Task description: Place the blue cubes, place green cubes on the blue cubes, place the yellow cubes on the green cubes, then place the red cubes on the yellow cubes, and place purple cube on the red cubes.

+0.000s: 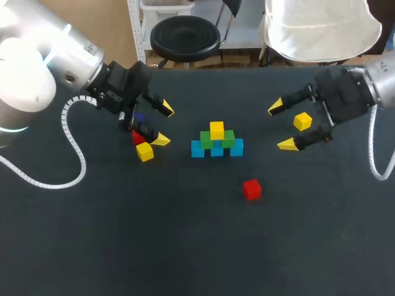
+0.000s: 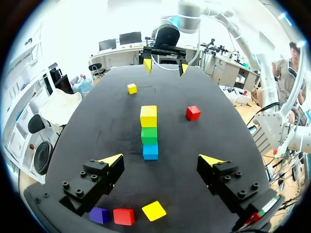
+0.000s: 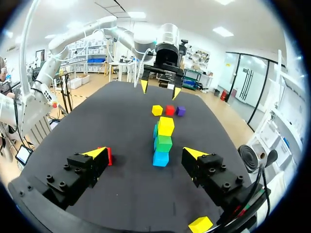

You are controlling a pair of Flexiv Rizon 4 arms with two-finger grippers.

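A pyramid stands mid-table: three blue cubes in a row, two green cubes on them, one yellow cube on top. A red cube lies alone in front of it. My left gripper hangs open left of the pyramid, over a purple cube, a red cube and a yellow cube. My right gripper hangs open to the pyramid's right, with a loose yellow cube on the table beneath it. Neither gripper holds anything.
Both grippers face each other across the pyramid, seen edge-on as a column in the left wrist view and likewise in the right wrist view. The black table stretches wide in front.
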